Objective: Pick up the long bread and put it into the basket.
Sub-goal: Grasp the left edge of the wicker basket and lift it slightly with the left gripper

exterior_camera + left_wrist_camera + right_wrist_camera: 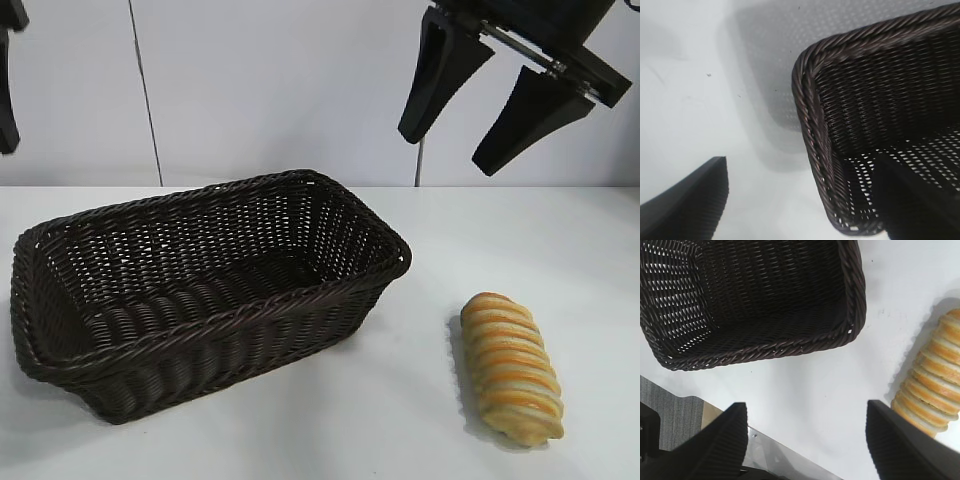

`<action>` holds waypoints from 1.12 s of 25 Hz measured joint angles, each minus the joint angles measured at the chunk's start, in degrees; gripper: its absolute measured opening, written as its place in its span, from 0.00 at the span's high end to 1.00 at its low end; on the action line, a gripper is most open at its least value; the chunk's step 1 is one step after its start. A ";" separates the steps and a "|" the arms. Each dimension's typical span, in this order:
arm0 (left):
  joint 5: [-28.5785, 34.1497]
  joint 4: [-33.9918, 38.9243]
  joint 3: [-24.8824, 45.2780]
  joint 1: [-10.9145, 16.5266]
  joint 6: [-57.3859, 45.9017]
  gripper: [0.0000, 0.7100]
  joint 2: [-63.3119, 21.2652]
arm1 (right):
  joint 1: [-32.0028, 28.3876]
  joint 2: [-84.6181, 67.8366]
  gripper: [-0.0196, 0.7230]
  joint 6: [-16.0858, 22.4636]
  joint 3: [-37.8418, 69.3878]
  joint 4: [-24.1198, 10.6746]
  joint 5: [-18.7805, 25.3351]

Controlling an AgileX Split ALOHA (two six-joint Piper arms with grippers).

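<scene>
From outside, the right gripper (468, 145) hangs released and empty above the worktop (400, 400), with the long bread (512, 366) lying below it and slightly off to the side, presumably lined up for a grasp. The basket (200, 300) sits empty beside it.

The left wrist shows the left gripper (805, 200), also spread and holding nothing, straddling a basket corner (810, 100).

The right wrist shows a tan loaf (932, 390) with orange-brown crosswise ridges just beyond one fingertip (900, 440).
</scene>
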 joint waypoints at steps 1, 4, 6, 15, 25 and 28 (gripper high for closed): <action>-1.46 -0.06 0.96 0.00 0.00 0.20 0.00 | 0.00 0.00 0.35 0.00 0.00 0.00 0.00; -4.69 -0.52 2.89 0.00 0.00 0.20 0.00 | 0.00 0.00 0.35 0.00 0.00 0.00 -0.06; -5.65 -0.52 3.28 0.00 -0.15 0.20 0.13 | 0.00 0.00 0.35 0.00 0.00 0.00 -0.06; -10.24 -3.42 3.28 0.00 1.29 0.20 11.05 | 0.00 0.00 0.35 0.00 0.00 0.00 -0.06; -11.67 -9.35 2.98 -0.17 5.00 0.84 15.46 | 0.00 0.00 0.35 0.00 0.00 0.00 -0.06; -10.51 -10.62 2.13 -0.11 5.81 0.86 15.46 | 0.00 0.00 0.35 0.00 0.00 0.00 -0.06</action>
